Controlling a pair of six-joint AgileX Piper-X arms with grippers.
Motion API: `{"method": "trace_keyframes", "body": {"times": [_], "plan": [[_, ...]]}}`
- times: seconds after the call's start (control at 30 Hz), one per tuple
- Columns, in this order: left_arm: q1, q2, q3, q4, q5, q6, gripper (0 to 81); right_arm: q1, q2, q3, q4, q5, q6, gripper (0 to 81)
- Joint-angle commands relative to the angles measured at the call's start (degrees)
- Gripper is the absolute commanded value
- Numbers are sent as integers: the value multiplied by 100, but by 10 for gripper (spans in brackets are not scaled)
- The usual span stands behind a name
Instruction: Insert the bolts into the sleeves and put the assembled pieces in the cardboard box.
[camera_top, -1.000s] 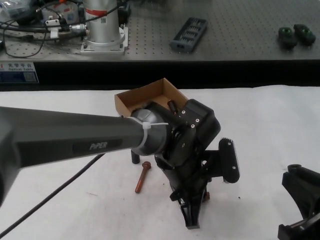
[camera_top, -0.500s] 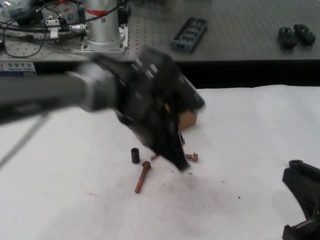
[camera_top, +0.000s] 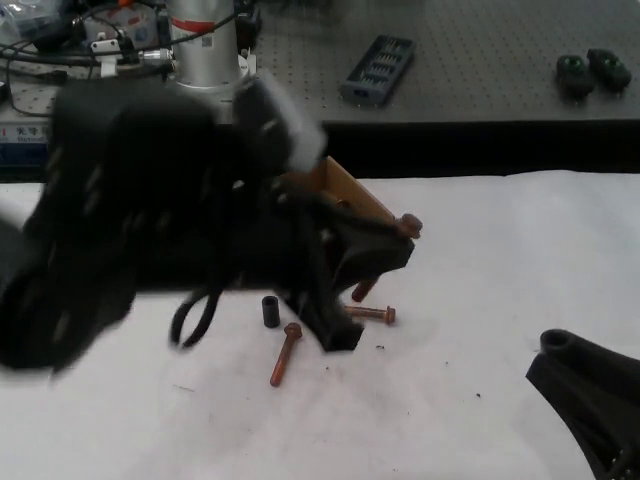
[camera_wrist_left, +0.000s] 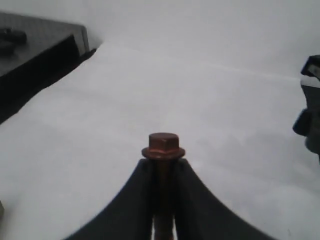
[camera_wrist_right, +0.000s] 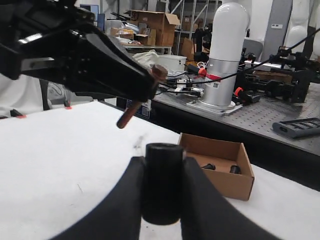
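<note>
Each claw holds one half of a pair over the white cloth (camera_top: 150, 420).
The left gripper (camera_wrist_left: 163, 167) is clenched on a bolt (camera_wrist_left: 163, 145) held slanted, head high and tip low. On the cloth nearby lie a spare sleeve (camera_top: 269, 311) and two spare bolts (camera_top: 283, 355), with the cardboard box (camera_wrist_right: 212, 182) behind them. The right gripper (camera_wrist_right: 163, 165) grasps a sleeve (camera_wrist_right: 162, 190), its long axis across the fingers and its open end upward.

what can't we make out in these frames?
- Cardboard box: high view, mostly behind the blurred left arm.
- Right gripper with its sleeve: high view, cut off at the frame corner.
- Two dark pieces in the box: right wrist view, too small to tell if bolts are inserted.
- Bolt in the left gripper: left wrist view, shaft end hidden between the fingers.
</note>
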Motion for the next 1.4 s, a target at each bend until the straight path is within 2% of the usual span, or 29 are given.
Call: {"method": "trace_keyframes", "body": {"times": [0.0,0.1,0.17,0.3,0.47,0.63,0.77,1.03,1.37], "plan": [[2,-202,1165,-2653,-477,-731,6,5,240,-63,-175,-51,-299,58],[2,-191,1743,-3984,-916,-1049,6,5,819,-63,-831,-51,-408,58],[2,-191,1934,-4401,-931,-1123,6,-15,1380,-63,-1492,-51,-614,58],[2,-191,1931,-4443,-837,-1125,6,-164,2628,-63,-2592,-161,-642,58],[2,-175,1907,-4557,-837,-987,6,-484,4252,-672,-2955,-1004,-543,58],[74,161,1765,-4557,-837,-997,6,-640,5383,-1169,-3813,-1341,-314,58],[162,519,1689,-4827,-837,-998,6,-679,5812,-1289,-4440,-1614,-255,58],[484,1085,1660,-5811,-793,-1695,6,-730,6124,-1328,-4596,-1592,-305,58],[495,1876,1600,-7570,-867,-3141,6,-730,6311,-1578,-4843,-1950,-251,58]]}}
